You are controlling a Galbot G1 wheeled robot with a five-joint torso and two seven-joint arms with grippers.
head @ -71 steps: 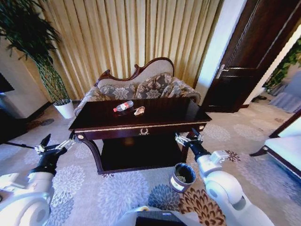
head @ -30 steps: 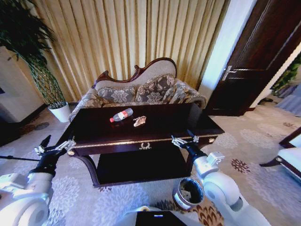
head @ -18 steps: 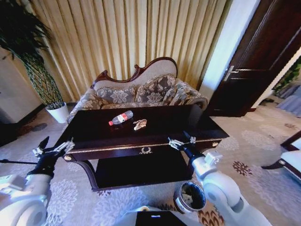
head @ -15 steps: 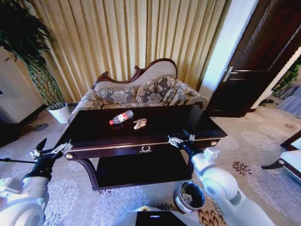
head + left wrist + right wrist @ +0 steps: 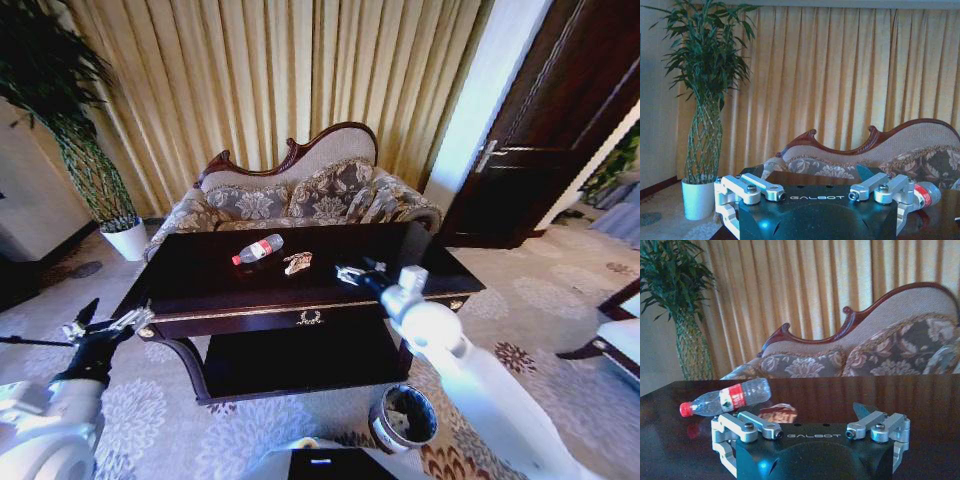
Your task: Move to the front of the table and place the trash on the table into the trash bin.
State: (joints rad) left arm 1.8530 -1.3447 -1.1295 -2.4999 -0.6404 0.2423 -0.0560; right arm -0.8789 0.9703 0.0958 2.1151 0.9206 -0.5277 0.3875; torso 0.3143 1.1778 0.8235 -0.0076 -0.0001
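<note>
The dark glossy table stands in front of me. On its top lie the trash: a clear bottle with a red label, on its side, and a small brownish wrapper just right of it. My right gripper hovers open over the table's front right part, a short way right of the wrapper. In the right wrist view the bottle and wrapper lie just ahead. My left gripper hangs open beside the table's left front corner. The round dark trash bin stands on the carpet by the table's right front leg.
A patterned sofa stands right behind the table, before gold curtains. A potted plant is at the back left, a dark door at the right. Open carpet lies on both sides of the table.
My right arm has reached forward over the tabletop toward the wrapper. The left arm has sunk slightly. The view had shifted as I closed in.
</note>
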